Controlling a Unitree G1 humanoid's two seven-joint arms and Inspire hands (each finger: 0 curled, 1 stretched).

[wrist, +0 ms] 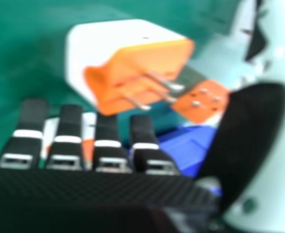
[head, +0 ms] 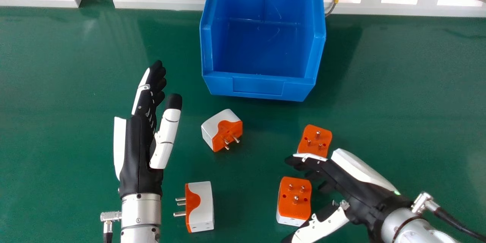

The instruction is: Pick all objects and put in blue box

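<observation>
i see green table [head: 76, 64], blue box [head: 258, 87] far side. left hand [head: 139, 152] at left, right hand [head: 355, 186] near right, both fingers and thumb apart. far-left plug adapter [head: 210, 129], near-left plug adapter [head: 201, 209], far-right plug adapter [head: 315, 140] by right hand, near-right plug adapter [head: 294, 203] between its fingers and thumb.

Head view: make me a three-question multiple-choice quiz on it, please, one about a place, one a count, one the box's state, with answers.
1. Where is the box?
A) Nearer the robot than the plugs
B) Beyond the plugs
C) Under the left hand

2. How many plugs are on the table?
A) Two
B) Six
C) Four

3. What state is the box in?
A) Empty
B) Holding one plug
C) Tipped upside down

1: B, it stands past them at the table's far edge.
2: C, two lie toward the left and two toward the right.
3: A, its bare floor shows.
</observation>
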